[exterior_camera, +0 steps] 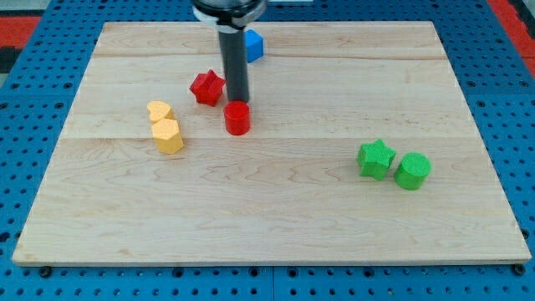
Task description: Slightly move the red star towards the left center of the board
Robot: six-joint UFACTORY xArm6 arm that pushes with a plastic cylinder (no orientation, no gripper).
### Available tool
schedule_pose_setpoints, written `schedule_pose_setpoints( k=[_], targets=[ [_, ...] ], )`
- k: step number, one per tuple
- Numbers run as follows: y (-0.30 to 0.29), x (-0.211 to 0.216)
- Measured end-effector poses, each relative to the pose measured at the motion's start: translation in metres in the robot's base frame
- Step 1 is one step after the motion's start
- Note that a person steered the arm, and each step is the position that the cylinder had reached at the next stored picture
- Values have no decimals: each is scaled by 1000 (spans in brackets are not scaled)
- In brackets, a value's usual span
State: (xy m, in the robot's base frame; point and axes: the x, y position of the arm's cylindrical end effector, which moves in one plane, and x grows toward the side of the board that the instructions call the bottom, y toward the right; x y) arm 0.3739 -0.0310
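Note:
The red star (207, 88) lies on the wooden board (267, 209), left of centre near the view's top. My tip (238, 102) stands just to the star's right, close to it, and right behind the red cylinder (237, 118), which sits at the rod's foot. Whether the tip touches the star cannot be told.
A yellow heart (159, 111) and a yellow hexagonal block (169, 135) sit together left of the star. A blue block (253, 44) is partly hidden behind the rod at the top. A green star (375, 159) and green cylinder (412, 171) sit at the right.

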Motion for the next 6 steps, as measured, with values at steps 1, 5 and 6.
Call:
schedule_pose_setpoints(
  k=[1, 5, 6],
  targets=[
    [12, 11],
    [-22, 7],
    [-24, -19]
  ],
)
